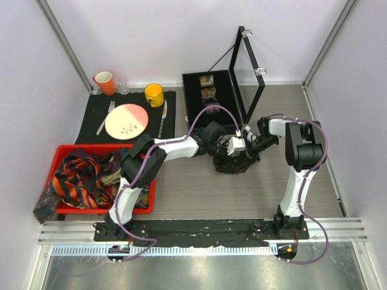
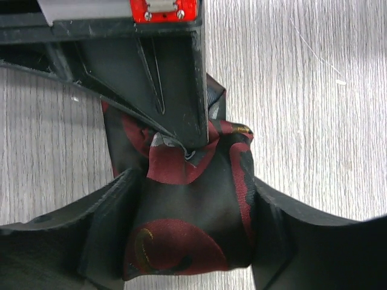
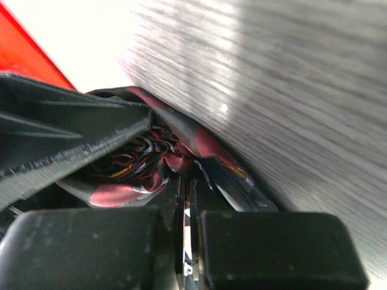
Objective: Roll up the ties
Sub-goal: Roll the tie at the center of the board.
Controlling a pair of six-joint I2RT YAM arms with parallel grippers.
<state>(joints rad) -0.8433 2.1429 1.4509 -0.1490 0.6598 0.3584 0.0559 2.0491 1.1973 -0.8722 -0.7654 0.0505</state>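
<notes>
A dark red-brown patterned tie (image 1: 233, 164) lies rolled into a coil on the table's middle. In the left wrist view the coil (image 2: 187, 223) sits between the spread fingers (image 2: 103, 223) of my left gripper (image 2: 190, 241), which stands open around it. My right gripper (image 2: 181, 142) comes in from the far side and is shut on a fold of the tie at the coil's top. In the right wrist view its fingertips (image 3: 186, 193) are pressed together on the fabric (image 3: 139, 169). From above, the left gripper (image 1: 233, 151) and right gripper (image 1: 249, 150) meet over the coil.
A red bin (image 1: 66, 150) at the left holds several loose ties (image 1: 78, 181), one hanging over its edge. A black box (image 1: 193, 103) with rolled ties (image 1: 207, 87) and a raised lid (image 1: 251, 72) stands behind. A plate (image 1: 127, 121), orange cup (image 1: 104, 83) and yellow mug (image 1: 154, 94) sit back left.
</notes>
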